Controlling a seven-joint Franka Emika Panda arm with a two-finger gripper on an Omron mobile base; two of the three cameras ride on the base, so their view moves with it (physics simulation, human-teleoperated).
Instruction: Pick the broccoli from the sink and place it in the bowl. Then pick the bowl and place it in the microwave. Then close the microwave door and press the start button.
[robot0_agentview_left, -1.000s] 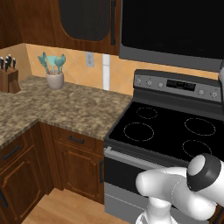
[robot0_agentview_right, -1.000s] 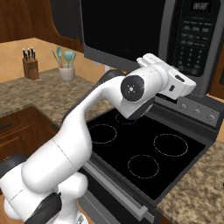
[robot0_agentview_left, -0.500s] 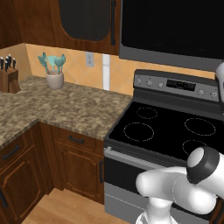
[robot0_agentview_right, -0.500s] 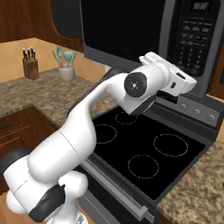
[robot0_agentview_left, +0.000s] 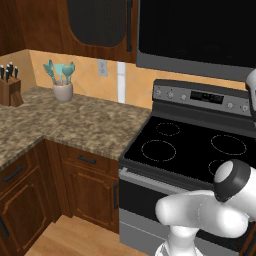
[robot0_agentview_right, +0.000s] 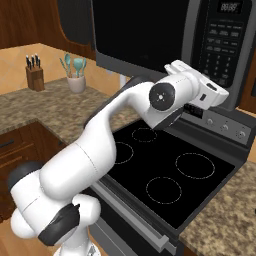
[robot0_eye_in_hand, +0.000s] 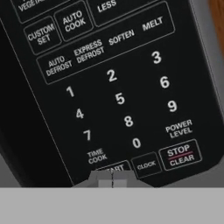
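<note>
Gripper: gripper (robot0_eye_in_hand: 112, 178) fully closed, empty, tips together for poking.
Start button: start button (robot0_eye_in_hand: 114, 168) at six o'clock in hand view, directly above the tips.
Microwave: microwave (robot0_agentview_right: 150, 35) door looks closed; press likely imminent.

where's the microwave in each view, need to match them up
Left base view: the microwave runs along the top right, above the stove.
Right base view: it crosses the top, door closed, keypad at upper right, just beyond the arm's hand.
Hand view: the keypad seen close and tilted; the shut end effector sits at the START button.
Shared landmark: the stove below it in both base views; the keypad links the right base and hand views.
</note>
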